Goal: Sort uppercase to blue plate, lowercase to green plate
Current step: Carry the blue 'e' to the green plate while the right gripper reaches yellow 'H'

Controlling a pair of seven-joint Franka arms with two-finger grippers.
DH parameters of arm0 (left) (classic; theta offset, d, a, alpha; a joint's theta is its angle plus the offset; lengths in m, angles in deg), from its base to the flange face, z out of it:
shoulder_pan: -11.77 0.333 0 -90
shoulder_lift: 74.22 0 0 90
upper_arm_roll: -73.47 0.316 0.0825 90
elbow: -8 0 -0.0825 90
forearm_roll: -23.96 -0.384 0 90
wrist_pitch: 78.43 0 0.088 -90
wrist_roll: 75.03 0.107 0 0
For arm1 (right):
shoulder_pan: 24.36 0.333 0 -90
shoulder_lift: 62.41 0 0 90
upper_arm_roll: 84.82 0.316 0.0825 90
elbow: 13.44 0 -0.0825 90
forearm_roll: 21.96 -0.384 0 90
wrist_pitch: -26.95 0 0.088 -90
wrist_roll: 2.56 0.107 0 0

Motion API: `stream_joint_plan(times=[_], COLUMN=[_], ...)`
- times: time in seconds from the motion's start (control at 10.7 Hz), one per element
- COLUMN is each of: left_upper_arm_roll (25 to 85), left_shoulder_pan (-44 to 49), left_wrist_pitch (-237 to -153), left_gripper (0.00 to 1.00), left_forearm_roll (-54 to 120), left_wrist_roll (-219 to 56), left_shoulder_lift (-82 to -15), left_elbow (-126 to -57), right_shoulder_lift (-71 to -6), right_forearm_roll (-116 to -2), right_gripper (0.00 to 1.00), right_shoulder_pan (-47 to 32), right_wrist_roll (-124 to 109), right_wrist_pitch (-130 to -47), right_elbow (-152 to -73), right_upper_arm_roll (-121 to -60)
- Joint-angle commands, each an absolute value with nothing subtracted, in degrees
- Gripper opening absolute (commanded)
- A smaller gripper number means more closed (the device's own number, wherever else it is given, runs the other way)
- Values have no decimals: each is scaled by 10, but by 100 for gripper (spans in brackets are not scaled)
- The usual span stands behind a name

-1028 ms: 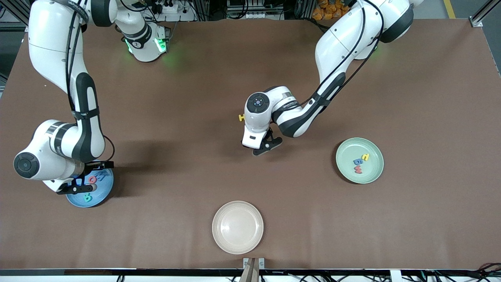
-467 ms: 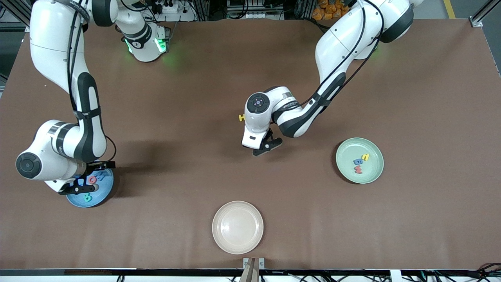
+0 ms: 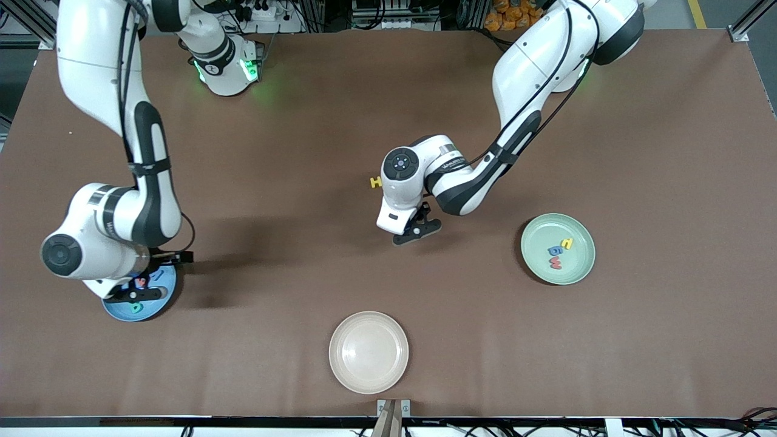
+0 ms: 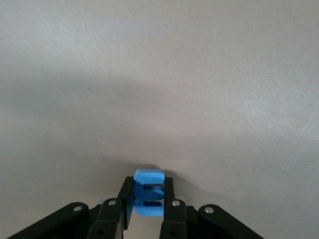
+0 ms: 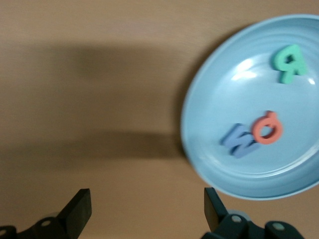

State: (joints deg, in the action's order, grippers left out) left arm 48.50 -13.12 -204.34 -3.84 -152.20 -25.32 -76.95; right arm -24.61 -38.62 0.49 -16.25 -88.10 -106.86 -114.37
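My left gripper [image 3: 417, 230] is shut on a small blue foam letter [image 4: 148, 180], low over the middle of the table; it looks like the lowercase m. A yellow H [image 3: 376, 181] lies on the table beside that arm's wrist. The blue plate [image 3: 159, 301] holds a teal R [image 5: 288, 62], a blue N [image 5: 238, 140] and a red Q [image 5: 267, 128]. My right gripper [image 3: 135, 294] hangs open and empty over that plate's rim [image 5: 145, 211]. The green plate [image 3: 540, 233] holds a yellow letter [image 3: 567, 243], a blue g [image 3: 554, 250] and a red w [image 3: 555, 262].
A cream-white plate [image 3: 368, 352] sits empty near the table edge closest to the front camera, midway between the two coloured plates. Brown tabletop stretches between all three plates.
My left gripper's fingers have closed onto the blue letter. The right arm has shifted a little toward the table's middle, still over the blue plate.
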Motion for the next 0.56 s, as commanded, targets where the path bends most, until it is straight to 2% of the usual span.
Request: stream_joint_plan(times=[0.0,0.47], left_upper_arm_roll=[483,460], left_shoulder_pan=[-96,48], left_wrist_pitch=[-1998,-1999], left_gripper=[0,0], left_forearm_roll=[-43,-43], left_wrist_roll=[-1444,-1255], left_shoulder_lift=[-289,-389], left_elbow=[-794,-919], right_shoulder_lift=[-272,-273], right_forearm_roll=[-394,-394], right_gripper=[100,100], right_shoulder_pan=[22,160], right_wrist_roll=[-147,41], right_wrist_pitch=[-874,-886], right_elbow=[-1079,-1057], right_upper_arm_roll=[-1138,-1136])
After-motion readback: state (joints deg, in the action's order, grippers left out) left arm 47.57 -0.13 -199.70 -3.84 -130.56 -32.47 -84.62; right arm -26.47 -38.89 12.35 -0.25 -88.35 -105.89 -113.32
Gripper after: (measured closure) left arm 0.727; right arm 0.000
